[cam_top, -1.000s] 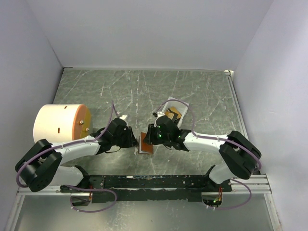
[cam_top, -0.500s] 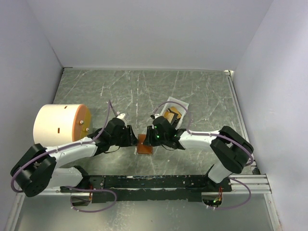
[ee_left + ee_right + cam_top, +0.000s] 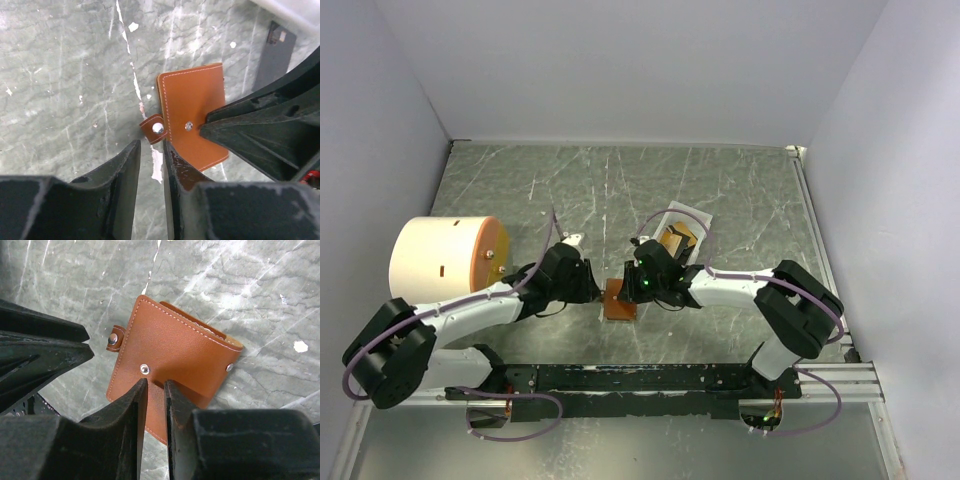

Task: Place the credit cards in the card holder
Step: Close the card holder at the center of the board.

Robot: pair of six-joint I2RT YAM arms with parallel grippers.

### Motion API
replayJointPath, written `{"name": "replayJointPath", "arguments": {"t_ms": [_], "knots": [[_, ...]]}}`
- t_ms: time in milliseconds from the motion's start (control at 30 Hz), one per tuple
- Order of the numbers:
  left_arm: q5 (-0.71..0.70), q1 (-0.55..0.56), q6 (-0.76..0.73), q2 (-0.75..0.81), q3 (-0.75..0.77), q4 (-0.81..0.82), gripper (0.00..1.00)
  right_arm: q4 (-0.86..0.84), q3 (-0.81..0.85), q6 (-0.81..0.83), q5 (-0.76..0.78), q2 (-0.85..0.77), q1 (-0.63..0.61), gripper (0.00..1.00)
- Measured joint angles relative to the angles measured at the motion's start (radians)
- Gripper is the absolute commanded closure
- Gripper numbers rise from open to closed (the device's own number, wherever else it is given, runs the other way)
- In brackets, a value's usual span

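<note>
Directly beneath the right gripper (image 3: 154, 399) tips lies the small brown leather folding card holder (image 3: 170, 352), flat on the grey marbled table (image 3: 520, 190), folded over. Its strap tab (image 3: 154, 129) w/ pale snap hangs loose just ahead of the left gripper (image 3: 151, 162). The stud on the cover is bare, so the clasp is undone.

R. jaws: narrow gap, nothing between, tips resting on the cover near the stud. L. jaws: narrow gap, nothing between, table showing through; not clamped on the tab.

Progress, est.: late. No card seen in the holder, and the holder is not yet snapped shut. Thin flat tan and dark credit cards (image 3: 677, 238) sit in the white rectangular tray (image 3: 695, 215), beyond the right gripper and apart from the holder. Remaining: bring strap tab over cover, snap shut.

Count: card holder 1; tray 1; grippers 2; cream cylindrical drum (image 3: 440, 258) 1, outboard of the left gripper. Cards: number cannot be told, too small.
</note>
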State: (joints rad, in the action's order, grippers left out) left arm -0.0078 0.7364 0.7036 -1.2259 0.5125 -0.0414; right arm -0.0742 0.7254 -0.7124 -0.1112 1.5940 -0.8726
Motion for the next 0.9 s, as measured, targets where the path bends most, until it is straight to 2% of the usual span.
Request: {"name": "replayJointPath", "arguments": {"t_ms": [233,600,900], "knots": [[0.005,0.0,-0.082,-0.036,0.012,-0.008,0.59,0.0,0.0,-0.001,0.0,0.0,0.0,0.79],[0.066,0.0,-0.095,-0.117,-0.002,0.064,0.59,0.0,0.0,-0.002,0.002,0.0,0.0,0.8],[-0.019,0.0,-0.081,-0.108,-0.002,0.026,0.62,0.0,0.0,-0.002,0.004,0.0,-0.001,0.8]]}}
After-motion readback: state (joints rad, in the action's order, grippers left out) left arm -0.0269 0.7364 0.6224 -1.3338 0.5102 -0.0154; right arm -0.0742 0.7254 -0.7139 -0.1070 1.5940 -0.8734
